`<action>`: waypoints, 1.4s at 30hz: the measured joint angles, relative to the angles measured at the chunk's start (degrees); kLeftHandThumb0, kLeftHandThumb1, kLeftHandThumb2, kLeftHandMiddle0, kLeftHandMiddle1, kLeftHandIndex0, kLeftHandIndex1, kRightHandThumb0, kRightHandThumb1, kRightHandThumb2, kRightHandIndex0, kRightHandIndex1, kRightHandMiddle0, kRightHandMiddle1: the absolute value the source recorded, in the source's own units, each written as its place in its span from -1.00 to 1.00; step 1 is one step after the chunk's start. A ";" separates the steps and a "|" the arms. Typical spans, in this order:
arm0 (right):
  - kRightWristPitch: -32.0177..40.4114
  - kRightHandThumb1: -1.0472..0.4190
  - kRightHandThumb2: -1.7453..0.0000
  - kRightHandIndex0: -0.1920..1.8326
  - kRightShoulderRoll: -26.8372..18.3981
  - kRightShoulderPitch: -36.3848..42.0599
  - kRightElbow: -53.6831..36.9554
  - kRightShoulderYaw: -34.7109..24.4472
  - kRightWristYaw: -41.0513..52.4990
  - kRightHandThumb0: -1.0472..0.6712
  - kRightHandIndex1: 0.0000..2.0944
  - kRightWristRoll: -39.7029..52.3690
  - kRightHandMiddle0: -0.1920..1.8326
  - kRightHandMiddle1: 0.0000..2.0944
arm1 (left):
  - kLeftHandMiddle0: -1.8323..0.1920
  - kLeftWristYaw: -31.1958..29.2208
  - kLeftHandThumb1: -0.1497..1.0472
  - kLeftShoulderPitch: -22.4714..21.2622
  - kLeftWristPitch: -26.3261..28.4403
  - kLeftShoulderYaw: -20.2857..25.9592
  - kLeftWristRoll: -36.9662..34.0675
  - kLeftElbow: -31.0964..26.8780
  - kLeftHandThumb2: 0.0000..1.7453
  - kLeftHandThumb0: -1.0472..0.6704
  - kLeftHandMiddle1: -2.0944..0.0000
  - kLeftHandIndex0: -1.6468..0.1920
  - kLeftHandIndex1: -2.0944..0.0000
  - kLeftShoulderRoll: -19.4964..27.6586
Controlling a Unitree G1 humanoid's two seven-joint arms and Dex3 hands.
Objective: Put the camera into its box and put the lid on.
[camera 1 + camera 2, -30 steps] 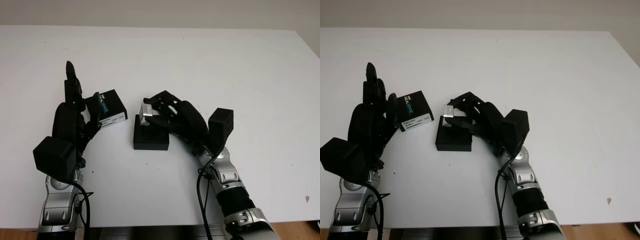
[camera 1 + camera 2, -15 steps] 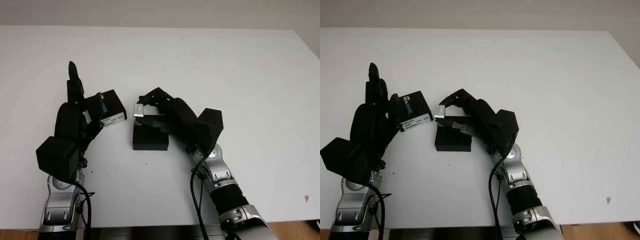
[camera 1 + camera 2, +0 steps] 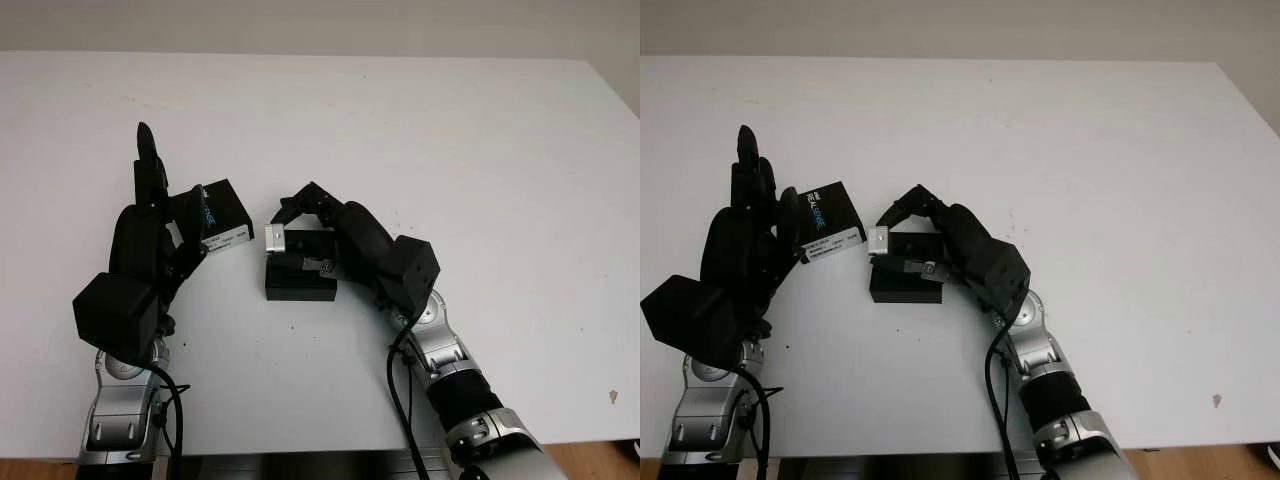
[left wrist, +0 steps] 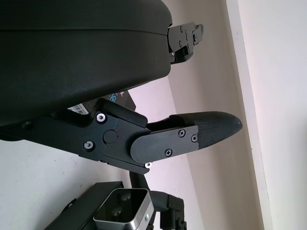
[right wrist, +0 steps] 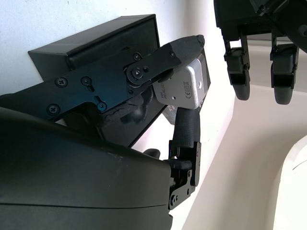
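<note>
Two black hands are held above the white tabletop in the head views. The right hand has its fingers curled round the small silver camera, held over the left edge of the open black box. The left hand is open beside the labelled lid. From the left wrist, the camera sits by the box. From the right wrist, fingers pinch the camera above the box.

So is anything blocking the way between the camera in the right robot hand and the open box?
Nothing visible does. The right robot hand holds the small silver camera at the left edge of the open black box. The lid sits apart, by the left robot hand.
</note>
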 measured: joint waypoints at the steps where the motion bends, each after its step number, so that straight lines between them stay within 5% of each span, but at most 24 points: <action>1: -0.21 -0.97 0.94 -0.96 -0.09 0.00 0.02 0.07 -0.11 -0.36 -0.05 -0.33 -0.52 0.73 | 1.00 0.00 1.00 0.00 0.00 0.00 0.00 0.00 -0.29 -0.61 1.00 1.00 1.00 0.00; 16: 0.02 -0.98 0.94 -0.91 -4.95 3.95 -10.91 3.10 -6.56 -0.32 -0.05 -10.83 -0.60 0.65 | 1.00 -0.17 1.00 0.02 -0.03 0.20 -0.16 -0.14 -0.30 -0.61 1.00 1.00 1.00 0.04; 21: 0.37 -0.98 0.94 -0.95 -7.33 7.10 -16.77 3.85 -7.67 -0.37 -0.28 -13.97 -0.81 0.25 | 1.00 -0.27 1.00 0.16 -0.04 0.51 -0.48 -0.26 -0.31 -0.61 1.00 1.00 1.00 0.05; 25: 0.59 -0.99 0.94 -0.89 -9.36 9.15 -22.78 4.10 -8.09 -0.38 -0.54 -16.44 -0.79 -0.04 | 1.00 -0.51 1.00 0.50 -0.01 0.85 -1.14 -0.45 -0.32 -0.62 1.00 1.00 1.00 0.06; 42: 3.45 -0.98 0.94 -0.80 -13.45 13.88 -37.22 3.92 -8.09 -0.33 -0.79 -19.05 -0.75 -0.30 | 1.00 -1.50 1.00 0.96 0.68 1.44 -1.12 -1.32 -0.33 -0.63 1.00 1.00 1.00 0.80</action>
